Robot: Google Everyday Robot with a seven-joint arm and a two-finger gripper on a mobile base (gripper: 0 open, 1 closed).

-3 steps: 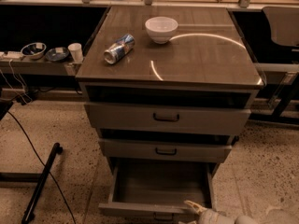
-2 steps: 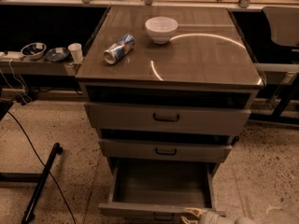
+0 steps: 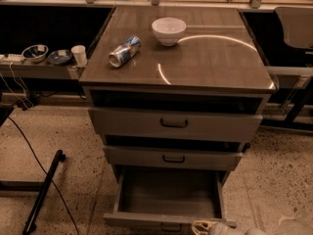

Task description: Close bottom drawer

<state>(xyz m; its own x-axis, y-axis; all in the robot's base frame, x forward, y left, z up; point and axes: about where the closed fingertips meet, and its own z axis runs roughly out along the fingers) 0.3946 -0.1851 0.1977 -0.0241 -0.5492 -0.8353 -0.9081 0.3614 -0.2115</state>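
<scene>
The bottom drawer (image 3: 168, 192) of the grey-beige cabinet is pulled far out; its inside is bare and its low front panel (image 3: 161, 221) lies along the lower edge of the camera view. My gripper (image 3: 201, 227) is at the bottom edge, just right of the panel's middle, at the front of the panel. Its pale fingers (image 3: 198, 225) point left toward the drawer front. The arm reaches in from the bottom right corner.
The middle drawer (image 3: 173, 157) and top drawer (image 3: 174, 123) stick out slightly. On the cabinet top stand a white bowl (image 3: 168, 30) and a lying can (image 3: 124, 51). A shelf at left holds bowls (image 3: 35, 52) and a cup (image 3: 78, 55). A black cable and stand leg (image 3: 41, 192) cross the floor at left.
My gripper has shifted slightly down at the drawer's front panel. The drawer stands as far out as before.
</scene>
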